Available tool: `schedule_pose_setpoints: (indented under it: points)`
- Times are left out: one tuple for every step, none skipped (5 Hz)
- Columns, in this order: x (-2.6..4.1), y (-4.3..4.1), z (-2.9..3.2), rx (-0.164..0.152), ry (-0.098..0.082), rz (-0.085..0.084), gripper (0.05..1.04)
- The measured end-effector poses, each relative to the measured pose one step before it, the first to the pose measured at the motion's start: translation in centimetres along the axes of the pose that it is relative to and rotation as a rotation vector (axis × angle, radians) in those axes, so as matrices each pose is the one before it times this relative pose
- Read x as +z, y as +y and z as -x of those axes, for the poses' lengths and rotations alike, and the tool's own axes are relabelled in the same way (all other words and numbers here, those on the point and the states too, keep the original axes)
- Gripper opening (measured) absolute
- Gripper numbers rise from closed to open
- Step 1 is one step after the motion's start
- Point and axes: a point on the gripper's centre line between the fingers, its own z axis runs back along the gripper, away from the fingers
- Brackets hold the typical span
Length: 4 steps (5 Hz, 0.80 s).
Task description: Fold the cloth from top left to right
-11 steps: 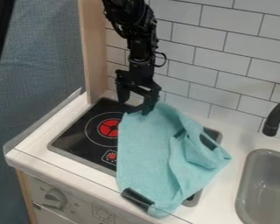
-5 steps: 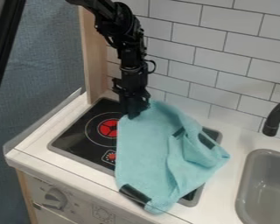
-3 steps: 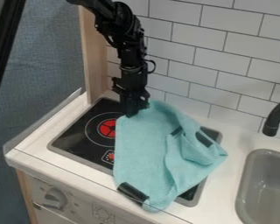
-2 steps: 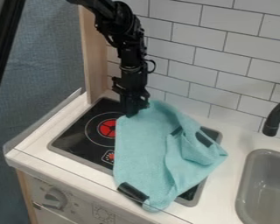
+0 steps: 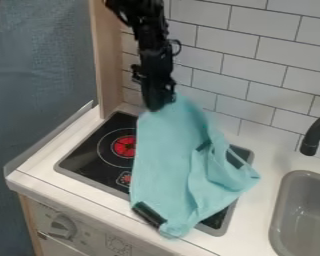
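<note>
My gripper (image 5: 157,106) hangs above the back of the stove, shut on the top left corner of the turquoise cloth (image 5: 169,155). That corner is raised off the stove, and the cloth slopes down from it. The lower part lies over the right half of the stove, its bottom tip reaching the counter's front edge. Folds bunch up on the cloth's right side, and dark patches show at its lower left edge and near the right folds.
The black stove top (image 5: 96,155) with red burner marks lies left of the cloth. A grey sink (image 5: 306,212) and a black faucet (image 5: 315,132) stand at the right. Behind are the tiled wall (image 5: 256,70) and a wooden post (image 5: 107,55).
The gripper came down to the cloth's top corner and closed on it. Since the latest earlier frame it has risen, lifting the corner and pulling the bottom tip slightly upward.
</note>
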Motion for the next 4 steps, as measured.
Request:
schedule_pose_setpoints:
  points:
    - [1.442,-3.437,-0.629,-0.0887,-0.0189,0.0096,0.051]
    - [1.165,-3.504,-0.383,-0.1035,-0.0271,0.0248,0.051]
    - [0.13,-3.548,-0.109,-0.1191,-0.0145,0.0102,0.051]
    - [-0.84,-2.651,-0.087,-0.0972,0.0103,0.0033,0.051]
